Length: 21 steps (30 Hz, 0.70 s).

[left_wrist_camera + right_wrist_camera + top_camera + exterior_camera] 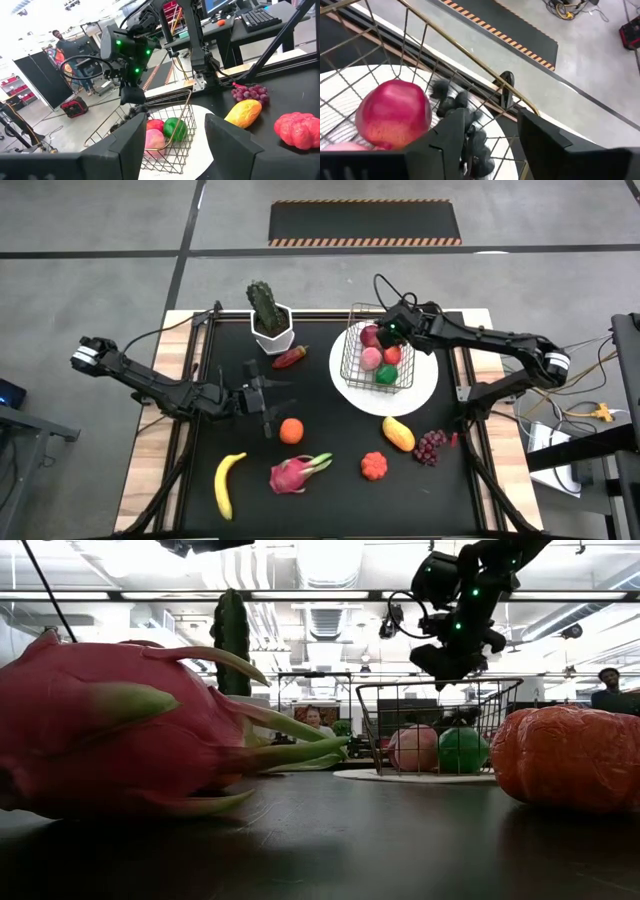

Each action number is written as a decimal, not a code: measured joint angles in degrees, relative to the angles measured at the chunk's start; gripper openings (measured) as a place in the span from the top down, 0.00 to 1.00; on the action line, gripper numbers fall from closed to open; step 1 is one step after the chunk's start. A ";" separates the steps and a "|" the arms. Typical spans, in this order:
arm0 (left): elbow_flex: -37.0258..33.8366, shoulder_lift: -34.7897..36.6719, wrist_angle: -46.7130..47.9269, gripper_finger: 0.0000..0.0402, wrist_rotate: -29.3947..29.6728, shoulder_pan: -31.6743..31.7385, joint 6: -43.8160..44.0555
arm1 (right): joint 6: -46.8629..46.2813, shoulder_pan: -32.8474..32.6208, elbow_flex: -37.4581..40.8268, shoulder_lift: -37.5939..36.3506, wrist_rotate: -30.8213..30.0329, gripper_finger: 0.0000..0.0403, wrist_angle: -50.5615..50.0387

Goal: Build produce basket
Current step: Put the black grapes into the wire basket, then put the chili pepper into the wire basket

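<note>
Beside pitaya (293,474), banana (227,483) upright lengthwise.

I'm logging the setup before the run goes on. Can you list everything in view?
basket: 1, gold wire, on the plate
plate: 1, white, right of centre
peach: 1, pink, in the basket
lime: 1, green, in the basket
red fruit: 2, in the basket
cactus: 1, green, in a white pot
pepper: 1, red, beside the pot
orange: 1, orange, mat centre
banana: 1, yellow, left
dragon fruit: 1, pink, right of the banana
bumpy fruit: 1, red, right of the dragon fruit
mango: 1, yellow-orange, below the plate
grapes: 1 bunch, purple, beside the mango
person: in the room behind
left claw: open, beside the orange
right claw: open, over the basket
</note>
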<state>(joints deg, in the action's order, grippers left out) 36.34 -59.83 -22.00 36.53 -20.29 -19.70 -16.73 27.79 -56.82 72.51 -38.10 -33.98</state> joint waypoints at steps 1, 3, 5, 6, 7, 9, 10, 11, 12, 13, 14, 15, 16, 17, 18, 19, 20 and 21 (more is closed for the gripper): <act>0.00 0.00 0.00 0.54 0.00 0.00 0.00 | 0.02 0.00 0.00 -0.29 0.47 0.56 -0.31; -0.02 0.00 0.00 0.54 0.00 0.00 0.01 | 0.04 0.00 -0.33 -0.76 0.83 0.53 -1.55; -0.02 0.00 0.00 0.54 0.00 0.00 0.02 | 0.09 0.00 -1.58 -0.91 0.93 0.52 -3.29; -0.02 0.00 0.03 0.54 0.00 0.00 0.02 | 0.09 0.00 -2.47 -1.08 1.07 0.51 -4.55; -0.02 0.00 0.03 0.54 0.00 0.00 0.02 | 0.08 -0.01 -3.54 -1.20 1.09 0.51 -6.02; -0.02 0.00 0.06 0.54 0.00 0.00 0.27 | -0.78 -0.70 -6.05 -1.66 1.55 0.51 -8.99; -0.04 0.00 0.18 0.54 0.00 0.00 0.87 | -1.57 -1.34 -7.22 -1.97 2.50 0.51 -10.32; -0.04 0.00 0.41 0.54 0.00 0.00 1.30 | -1.70 -2.25 -8.32 -2.35 3.99 0.52 -11.06; -0.06 0.00 0.59 0.54 0.00 0.00 1.39 | -1.74 -3.29 -9.21 -2.82 5.89 0.52 -11.17; -0.07 0.00 0.76 0.54 0.00 0.00 1.40 | -1.75 -4.64 -9.91 -3.34 7.78 0.53 -11.17; -0.07 0.00 1.06 0.54 0.00 0.00 1.42 | -1.71 -6.07 -10.44 -3.87 9.57 0.53 -11.14; -0.07 0.00 1.53 0.54 0.00 0.00 1.49 | -1.64 -7.68 -10.94 -4.39 11.27 0.53 -11.16; -0.09 -0.01 1.97 0.54 0.03 0.00 1.55 | -1.50 -9.51 -11.34 -4.87 12.52 0.54 -11.11; -0.11 -0.03 2.17 0.54 0.20 0.00 1.57 | -1.32 -11.47 -11.62 -5.43 13.45 0.54 -11.11; -0.11 -0.05 2.15 0.54 0.57 0.00 1.57 | -1.26 -13.53 -11.77 -5.96 14.21 0.54 -11.15; -0.11 -0.04 2.10 0.54 0.75 0.00 1.65 | -1.25 -15.68 -11.80 -6.47 14.48 0.54 -11.14; -0.11 -0.03 2.08 0.54 0.94 0.00 1.83 | -1.10 -17.90 -11.79 -6.93 14.59 0.55 -11.10; -0.11 -0.03 2.10 0.54 0.98 0.00 2.16 | -0.67 -20.00 -11.54 -7.29 14.57 0.55 -10.52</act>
<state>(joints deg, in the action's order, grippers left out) 36.23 -59.86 -19.91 37.52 -20.29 -17.54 -17.40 7.79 -68.36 65.22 -23.53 -44.49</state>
